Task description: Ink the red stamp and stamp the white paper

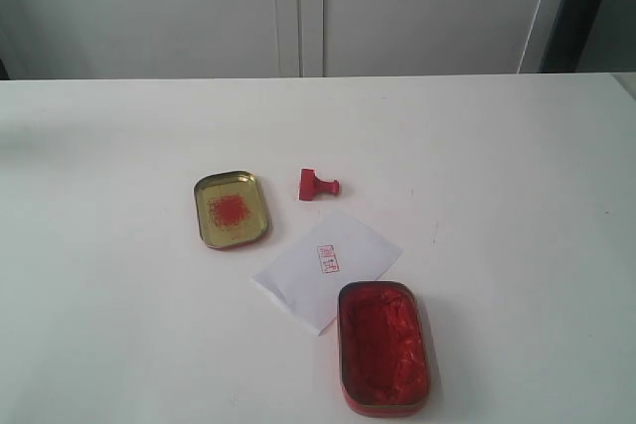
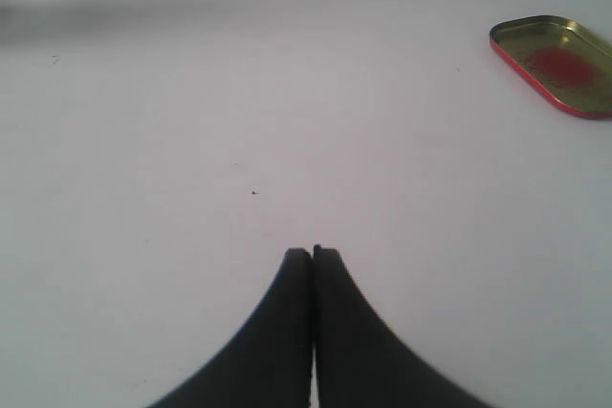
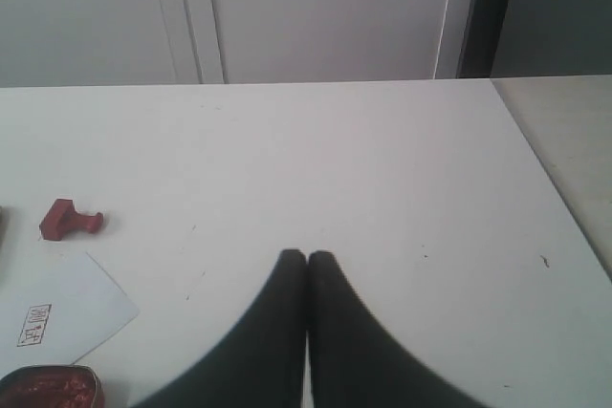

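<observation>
Our left fingers (image 2: 277, 332) are pressed together, tip to tip, with nothing between them, over bare white bench (image 1: 517, 196). Our right fingers (image 3: 273, 332) are likewise closed flat against each other and hold nothing.

From the left wrist camera the only thing we see beyond the fingers is the gold tin (image 2: 574, 35), well apart from them. It is shallow and open, with a red outer wall, and holds only a red smudge (image 2: 559, 64) on its floor.

From the right wrist camera the red stamp (image 3: 67, 220) lies well away from the fingers. Near it are a corner of the white paper (image 3: 67, 308) and the rim of the red ink tin (image 3: 48, 372).

In the exterior view the red stamp (image 1: 316, 184) lies on its side on the bench, square base toward the gold tin (image 1: 250, 227) and knob pointing away from it. It sits just beyond the paper's far corner, not touching it.

The white paper (image 1: 298, 280) lies flat and turned diagonally, and it carries a small red seal print (image 1: 328, 258) near its middle. The red ink tin (image 1: 384, 285) is open and filled with lumpy red paste (image 1: 383, 345). Its rim overlaps the paper's near edge and seems to rest on it, though we cannot be sure from this angle.

Pale cabinet doors (image 1: 397, 7) stand behind the bench.
</observation>
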You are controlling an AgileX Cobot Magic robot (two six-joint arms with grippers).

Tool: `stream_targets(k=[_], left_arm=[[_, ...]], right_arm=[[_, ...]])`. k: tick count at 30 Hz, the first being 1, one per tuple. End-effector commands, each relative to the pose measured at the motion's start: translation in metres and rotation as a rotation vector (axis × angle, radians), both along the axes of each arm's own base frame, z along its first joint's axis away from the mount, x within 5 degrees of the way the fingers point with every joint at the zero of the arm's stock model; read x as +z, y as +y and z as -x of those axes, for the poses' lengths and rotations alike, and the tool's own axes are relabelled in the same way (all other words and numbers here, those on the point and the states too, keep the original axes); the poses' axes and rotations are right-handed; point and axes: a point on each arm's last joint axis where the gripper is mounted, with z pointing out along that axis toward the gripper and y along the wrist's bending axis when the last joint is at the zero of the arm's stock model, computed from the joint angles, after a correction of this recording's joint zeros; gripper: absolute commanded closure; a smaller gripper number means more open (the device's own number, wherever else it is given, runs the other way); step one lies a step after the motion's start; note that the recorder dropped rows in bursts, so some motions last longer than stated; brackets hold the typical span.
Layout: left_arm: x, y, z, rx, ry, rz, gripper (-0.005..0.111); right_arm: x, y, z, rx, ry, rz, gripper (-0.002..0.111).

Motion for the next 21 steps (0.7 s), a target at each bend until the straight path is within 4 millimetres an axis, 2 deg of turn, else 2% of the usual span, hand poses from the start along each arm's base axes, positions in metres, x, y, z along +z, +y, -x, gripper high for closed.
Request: stream_targets(k=[1,10,21], left_arm=[[-0.001,0.0,0.0,0.002,-0.003,0.002,0.107],[-0.001,0.0,0.0,0.002,-0.003,0.002,0.107],[-0.001,0.0,0.0,0.002,-0.003,0.002,0.107]], right_arm=[[-0.001,-0.001,0.0,-0.004,-0.004,0.019,0.108],[0.003,-0.001,0.011,-0.005,-0.06,0.016,0.108],[0.012,-0.003,0.043,-0.007,-0.228,0.008,0.108]])
